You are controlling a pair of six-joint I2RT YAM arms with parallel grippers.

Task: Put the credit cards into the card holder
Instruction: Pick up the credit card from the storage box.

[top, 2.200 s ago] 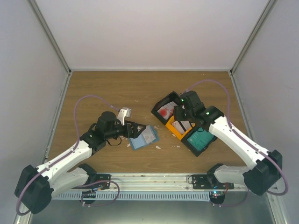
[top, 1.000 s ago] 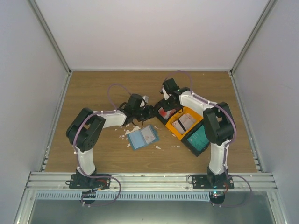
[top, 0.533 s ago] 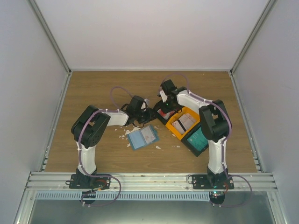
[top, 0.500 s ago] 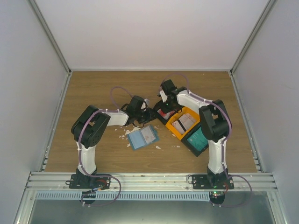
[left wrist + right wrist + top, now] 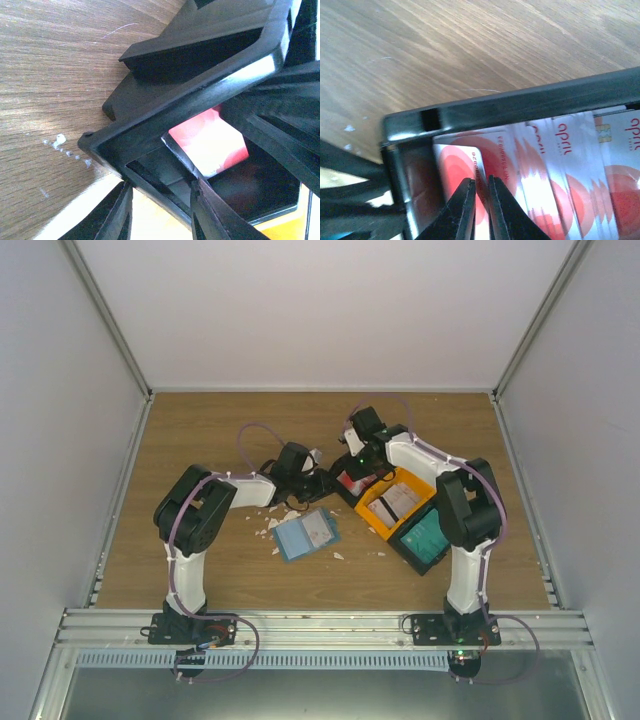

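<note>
right tool (image 5: 481,184) pinched a card (image 5: 452,165), left tool (image 5: 161,186) the black tray (image 5: 200,90)

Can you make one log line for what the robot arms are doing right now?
left gripper: straddling black tray wall | right gripper: pinching credit card in that tray | card holder: untouched

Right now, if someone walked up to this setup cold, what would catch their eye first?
The right gripper and left gripper crowd one black tray at the scene's centre. The right one pinches the edge of a red-and-white card standing in it, and the left one straddles its wall. Nearer the robot, the blue card holder lies flat, with white scraps scattered at its left.
</note>
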